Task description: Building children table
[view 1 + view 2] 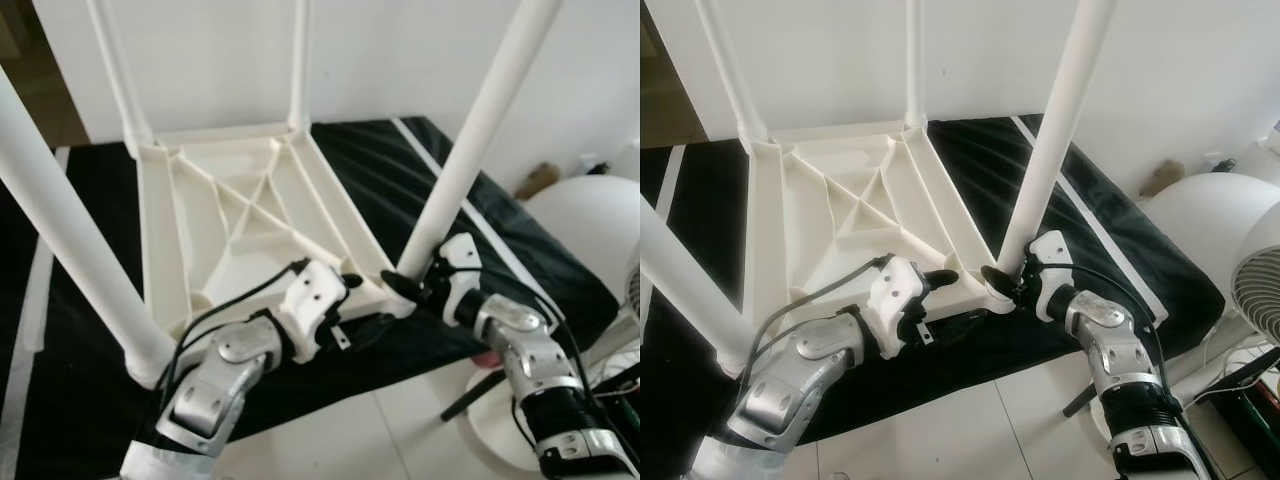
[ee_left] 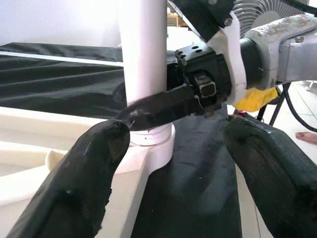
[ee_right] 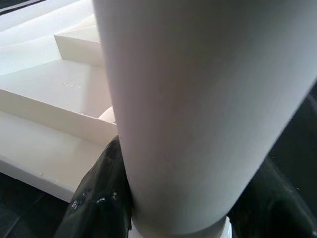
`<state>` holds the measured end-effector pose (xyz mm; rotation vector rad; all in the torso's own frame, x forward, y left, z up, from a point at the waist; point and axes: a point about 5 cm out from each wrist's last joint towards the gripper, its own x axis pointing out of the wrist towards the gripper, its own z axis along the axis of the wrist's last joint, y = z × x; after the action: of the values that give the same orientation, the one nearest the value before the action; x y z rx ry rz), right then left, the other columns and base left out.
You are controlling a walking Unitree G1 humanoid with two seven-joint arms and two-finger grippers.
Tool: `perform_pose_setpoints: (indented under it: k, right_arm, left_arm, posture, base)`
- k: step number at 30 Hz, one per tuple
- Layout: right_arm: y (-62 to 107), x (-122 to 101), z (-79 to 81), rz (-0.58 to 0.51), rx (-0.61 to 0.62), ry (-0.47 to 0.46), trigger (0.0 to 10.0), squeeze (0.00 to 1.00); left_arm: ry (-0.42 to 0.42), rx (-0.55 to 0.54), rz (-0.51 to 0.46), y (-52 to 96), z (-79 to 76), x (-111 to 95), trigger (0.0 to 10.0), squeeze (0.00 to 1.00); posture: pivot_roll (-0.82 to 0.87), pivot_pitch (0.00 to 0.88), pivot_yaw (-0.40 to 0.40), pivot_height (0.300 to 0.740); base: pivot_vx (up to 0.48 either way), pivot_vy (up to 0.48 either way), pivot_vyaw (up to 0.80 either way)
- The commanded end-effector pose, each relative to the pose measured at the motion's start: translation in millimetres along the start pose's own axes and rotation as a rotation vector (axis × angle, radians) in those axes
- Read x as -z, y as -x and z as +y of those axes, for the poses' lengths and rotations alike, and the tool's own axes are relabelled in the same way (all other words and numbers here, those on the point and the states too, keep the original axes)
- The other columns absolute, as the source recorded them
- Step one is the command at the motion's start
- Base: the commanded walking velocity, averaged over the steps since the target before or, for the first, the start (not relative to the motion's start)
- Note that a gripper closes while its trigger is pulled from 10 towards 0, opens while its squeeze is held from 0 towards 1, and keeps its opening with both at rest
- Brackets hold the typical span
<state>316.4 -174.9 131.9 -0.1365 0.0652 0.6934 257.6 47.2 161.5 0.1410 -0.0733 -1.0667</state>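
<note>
The upturned table top [image 1: 240,215] is lying on the mat [image 1: 420,180], four legs standing at its corners. The right gripper [image 1: 412,285] is clasping the near-right leg [image 1: 470,150], the left gripper [image 1: 352,282] sitting just beside it.

Smooth matt white plastic tabletop [image 1: 250,210] and leg [image 1: 470,160], creased black cloth [image 1: 400,180], glossy floor tiles [image 1: 400,430]
</note>
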Motion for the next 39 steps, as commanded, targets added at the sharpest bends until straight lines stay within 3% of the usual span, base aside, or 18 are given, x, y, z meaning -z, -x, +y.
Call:
perform_pose_setpoints:
  k: [1, 3, 4, 8, 10, 14, 16, 21, 25, 33, 34, 39]
  right_arm:
    - [2.2, 13.7, 5.1, 0.054, 0.028, -0.004, 10.0, 0.0]
    - [2.1, 14.7, 4.8, 0.06, 0.049, 0.005, 10.0, 0.0]
    - [1.4, 14.9, 2.8, 0.06, 0.134, -0.014, 10.0, 0.0]
    - [1.6, 13.6, 1.9, 0.05, 0.176, -0.034, 10.0, 0.0]
    - [4.4, 9.0, 2.7, 0.012, 0.279, -0.1, 10.0, 0.0]
    - [6.6, 7.3, 7.7, -0.001, 0.362, -0.137, 10.0, 0.0]
    - [7.1, 9.4, 18.7, -0.002, 0.513, -0.205, 10.0, 0.0]
    - [6.0, 10.2, 25.9, -0.013, 0.594, -0.247, 10.0, 0.0]
    - [-3.3, 8.4, 45.9, -0.043, 0.714, -0.323, 10.0, 0.0]
    - [-3.6, 4.4, 56.1, -0.037, 0.706, -0.346, 10.0, 0.0]
    - [-2.5, 3.6, 55.7, -0.044, 0.698, -0.343, 10.0, 1.0]
    - [1.5, -0.8, 51.1, -0.075, 0.7, -0.322, 10.0, 1.0]
  left_arm:
    - [0.005, 0.05, -0.004, -1.8, -3.0, -2.0, 10.0, 0.0]
    - [0.006, 0.051, -0.004, -1.7, -3.2, -2.0, 10.0, 0.0]
    - [0.011, 0.051, -0.004, -1.4, -3.8, -1.6, 10.0, 0.0]
    - [0.011, 0.052, -0.003, -1.2, -4.2, -1.5, 10.0, 0.0]
    - [0.015, 0.048, -0.004, -0.4, -4.6, -1.6, 10.0, 0.0]
    - [0.02, 0.048, -0.004, 0.0, -5.0, -1.4, 10.0, 0.0]
    - [0.024, 0.053, -0.005, -0.4, -5.7, -1.2, 10.0, 0.0]
    - [0.021, 0.053, -0.004, -0.2, -5.9, -1.0, 10.0, 0.0]
    - [0.031, 0.06, -0.005, -1.0, -9.5, -0.5, 10.0, 0.0]
    - [0.036, 0.066, -0.001, -1.1, -9.8, 0.4, 10.0, 0.0]
    - [0.036, 0.068, -0.001, -1.3, -9.6, 0.4, 10.0, 0.0]
    - [0.036, 0.067, -0.003, -2.0, -8.7, 0.1, 10.0, 0.0]
  posture:
    - [-0.03, 0.049, -0.057, 0.74]
    - [-0.03, 0.051, -0.058, 0.74]
    - [-0.03, 0.051, -0.057, 0.74]
    - [-0.03, 0.051, -0.06, 0.74]
    - [-0.03, 0.054, -0.061, 0.74]
    - [-0.03, 0.056, -0.06, 0.74]
    - [-0.03, 0.056, -0.061, 0.74]
    - [-0.03, 0.057, -0.064, 0.74]
    - [-0.03, 0.057, -0.067, 0.74]
    - [-0.04, 0.052, -0.064, 0.74]
    - [-0.04, 0.05, -0.064, 0.74]
    - [-0.04, 0.043, -0.063, 0.74]
  base:
    - [0.0, 0.0, 0.0]
    - [0.0, 0.0, 0.0]
    - [0.0, 0.0, 0.0]
    - [0.0, 0.0, 0.0]
    - [0.0, 0.0, 0.0]
    - [0.0, 0.0, 0.0]
    - [0.0, 0.0, 0.0]
    - [0.0, 0.0, 0.0]
    - [0.0, 0.0, 0.0]
    - [0.0, 0.0, 0.0]
    - [0.0, 0.0, 0.0]
    - [0.0, 0.0, 0.0]
